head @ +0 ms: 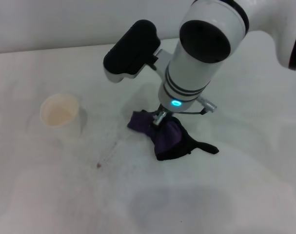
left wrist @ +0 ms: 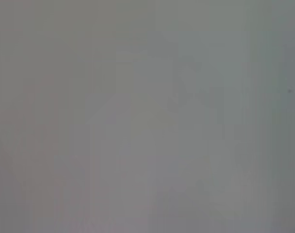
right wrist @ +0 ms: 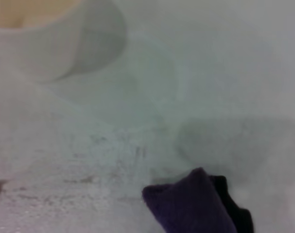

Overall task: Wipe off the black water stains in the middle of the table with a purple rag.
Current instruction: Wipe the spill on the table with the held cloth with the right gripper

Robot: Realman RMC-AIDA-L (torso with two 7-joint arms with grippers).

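The table [head: 245, 185] is seen as a white top, faintly smeared. The right gripper [head: 159, 118] is lowered from above onto the purple rag [head: 167, 136] near the middle, fingers clamped on the cloth. A white paper cup [head: 60, 116] stands well to its left. A small dark spot [head: 98, 165] lies between them, nearer the camera. The left gripper is not seen.

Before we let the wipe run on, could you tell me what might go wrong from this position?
The right gripper presses the purple rag onto the table. Only faint smears and a small dark spot show, lying between rag and paper cup; a stroke that way could tip the cup. The rag is bunched, with its black strip trailing, so it may slide out or smear rather than lift residue. The left gripper is not visible.
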